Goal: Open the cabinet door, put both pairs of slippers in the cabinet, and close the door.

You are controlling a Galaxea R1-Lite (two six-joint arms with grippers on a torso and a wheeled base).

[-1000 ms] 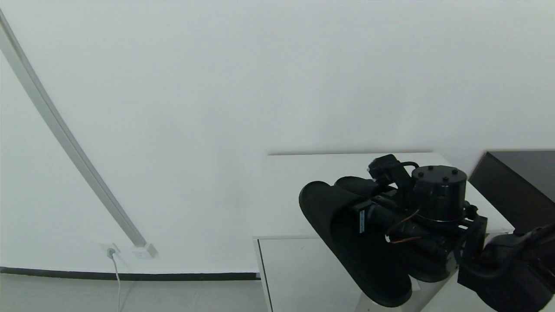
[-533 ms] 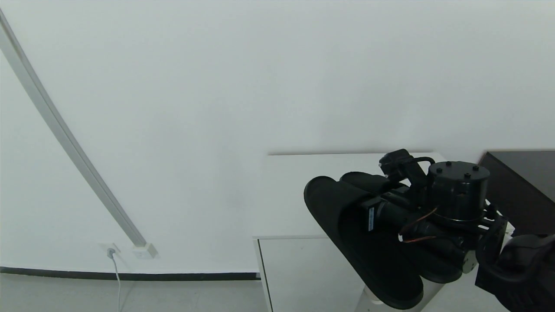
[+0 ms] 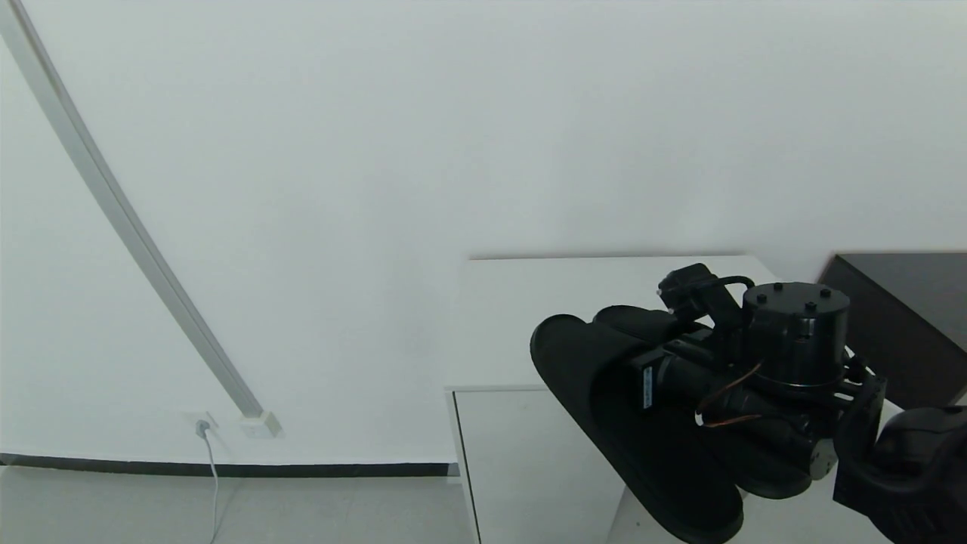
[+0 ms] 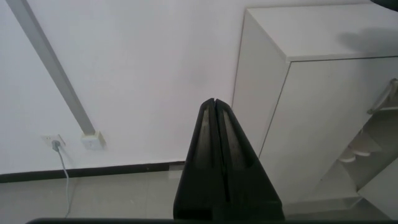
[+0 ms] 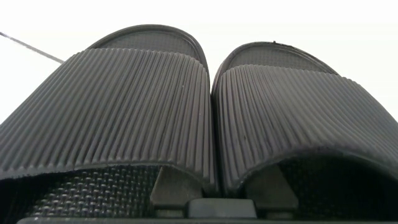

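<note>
A pair of black ribbed slippers [image 3: 642, 438] hangs toes-forward in front of the white cabinet [image 3: 544, 317], held side by side. My right gripper [image 3: 638, 370] is shut on them. In the right wrist view its fingers [image 5: 176, 186] reach under the two straps of the slippers [image 5: 143, 106] and pinch their inner edges together. My left gripper [image 4: 214, 104] is shut with nothing in it, out in front of the cabinet's [image 4: 311, 118] left corner. At the cabinet's right an open part shows shelves, with a pale object [image 4: 362, 148] on one.
A dark piece of furniture [image 3: 899, 317] stands right of the cabinet. A slanted cable duct [image 3: 113, 219] runs down the white wall to a socket with a plug [image 3: 202, 429]. Bare floor [image 4: 112, 193] lies left of the cabinet.
My right gripper has carried the black slippers a little to the right. The head camera has shifted slightly, so the cabinet sits a bit higher in the picture.
</note>
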